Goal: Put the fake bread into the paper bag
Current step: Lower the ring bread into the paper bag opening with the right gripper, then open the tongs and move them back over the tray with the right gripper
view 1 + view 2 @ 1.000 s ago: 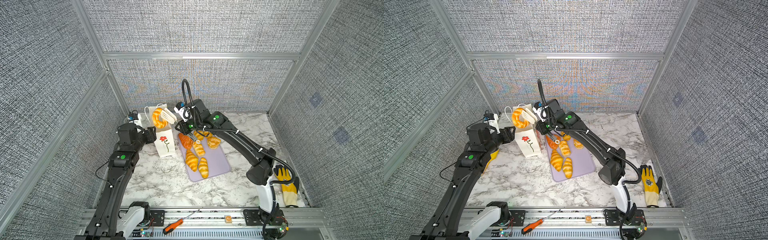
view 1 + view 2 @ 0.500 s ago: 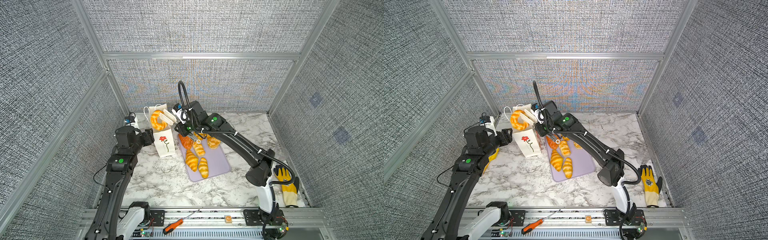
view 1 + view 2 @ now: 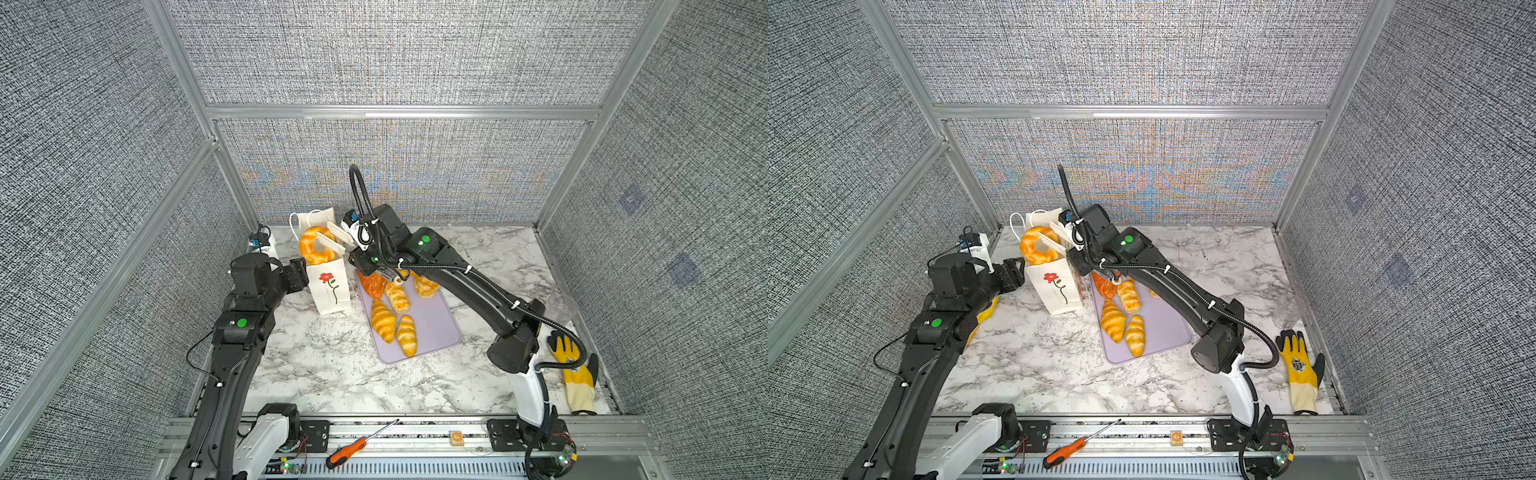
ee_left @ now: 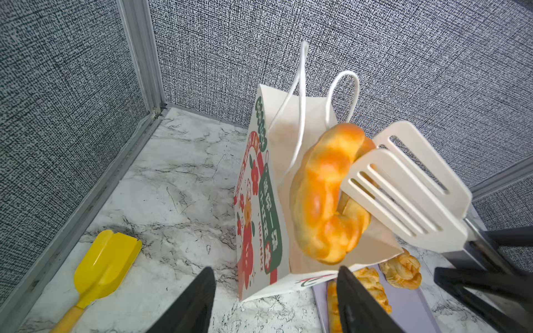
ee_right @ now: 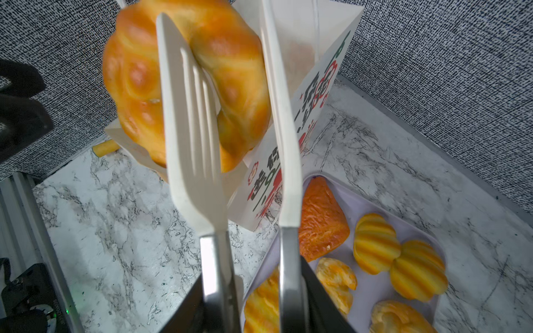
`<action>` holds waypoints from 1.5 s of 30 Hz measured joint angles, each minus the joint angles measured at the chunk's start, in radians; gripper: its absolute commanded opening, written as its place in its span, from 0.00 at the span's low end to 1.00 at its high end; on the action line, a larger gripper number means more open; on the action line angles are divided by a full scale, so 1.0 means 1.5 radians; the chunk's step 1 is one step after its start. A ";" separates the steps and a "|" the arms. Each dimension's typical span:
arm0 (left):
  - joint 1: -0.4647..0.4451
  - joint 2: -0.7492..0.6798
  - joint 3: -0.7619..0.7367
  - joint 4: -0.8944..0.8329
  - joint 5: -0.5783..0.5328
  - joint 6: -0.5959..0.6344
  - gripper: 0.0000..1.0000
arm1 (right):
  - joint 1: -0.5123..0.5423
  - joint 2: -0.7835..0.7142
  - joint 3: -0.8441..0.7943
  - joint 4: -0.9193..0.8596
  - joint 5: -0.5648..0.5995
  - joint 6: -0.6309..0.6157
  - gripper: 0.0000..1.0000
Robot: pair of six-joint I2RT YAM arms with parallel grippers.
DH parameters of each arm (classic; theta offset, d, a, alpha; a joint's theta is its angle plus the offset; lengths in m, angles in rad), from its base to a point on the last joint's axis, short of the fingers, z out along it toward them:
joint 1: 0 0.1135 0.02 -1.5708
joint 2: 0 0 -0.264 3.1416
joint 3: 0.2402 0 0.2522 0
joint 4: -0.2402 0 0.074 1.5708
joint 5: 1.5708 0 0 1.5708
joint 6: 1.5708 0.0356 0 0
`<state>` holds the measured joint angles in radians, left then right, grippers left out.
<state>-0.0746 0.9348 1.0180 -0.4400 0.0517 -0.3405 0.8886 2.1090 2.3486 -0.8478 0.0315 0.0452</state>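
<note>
A golden twisted ring of fake bread [image 3: 314, 249] [image 3: 1036, 249] [image 4: 323, 196] [image 5: 184, 72] hangs in the open mouth of the white paper bag [image 3: 332, 291] [image 3: 1059, 293] [image 4: 259, 201], between the two slotted blades of white tongs [image 3: 334, 237] [image 4: 403, 187] [image 5: 196, 144]. My right gripper [image 3: 368, 264] [image 5: 253, 288] holds the tongs' metal arms. A reddish-brown croissant [image 3: 374, 284] [image 5: 320, 222] and several golden pieces lie on the lilac tray [image 3: 436, 328] to the right of the bag. My left gripper [image 3: 297, 276] [image 4: 275, 288] stands open and empty by the bag's left side.
A yellow spatula [image 4: 106, 262] [image 3: 986, 318] lies left of the bag near the wall. A yellow work glove [image 3: 575, 374] rests at the right edge. An orange-handled screwdriver [image 3: 347, 453] sits on the front rail. The bag stands close to the back wall.
The ring has sunk lower into the bag's mouth and the tongs' blades have spread apart. My left arm has drawn back a little from the bag.
</note>
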 measured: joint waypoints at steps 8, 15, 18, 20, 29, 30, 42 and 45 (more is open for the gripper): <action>0.000 0.002 0.000 0.000 0.001 0.000 0.69 | 0.004 -0.015 0.000 -0.016 0.026 -0.006 0.48; 0.000 0.002 -0.007 0.001 0.003 0.002 0.68 | 0.009 -0.032 0.000 -0.024 0.031 -0.013 0.49; 0.000 -0.001 -0.012 0.004 0.008 0.006 0.68 | 0.009 -0.041 0.000 -0.027 0.032 -0.015 0.49; 0.000 -0.005 -0.018 0.004 0.016 0.009 0.68 | 0.009 -0.050 0.000 -0.037 0.032 -0.016 0.49; 0.000 -0.021 -0.036 0.028 0.036 0.018 0.72 | 0.009 -0.110 -0.057 -0.072 0.033 -0.019 0.49; 0.000 -0.021 -0.036 0.029 0.038 0.018 0.72 | 0.009 -0.116 -0.066 -0.077 0.035 -0.019 0.49; -0.004 -0.072 -0.075 0.049 0.036 0.019 0.77 | 0.003 -0.223 -0.224 -0.137 0.079 0.023 0.51; -0.008 -0.085 -0.085 0.053 0.027 0.017 0.77 | 0.002 -0.252 -0.268 -0.142 0.085 0.045 0.51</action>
<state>-0.0872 0.8074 0.8906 -0.3603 0.0917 -0.3149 0.8921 1.7313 1.9469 -1.0603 0.1589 0.1120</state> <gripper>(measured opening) 0.773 0.508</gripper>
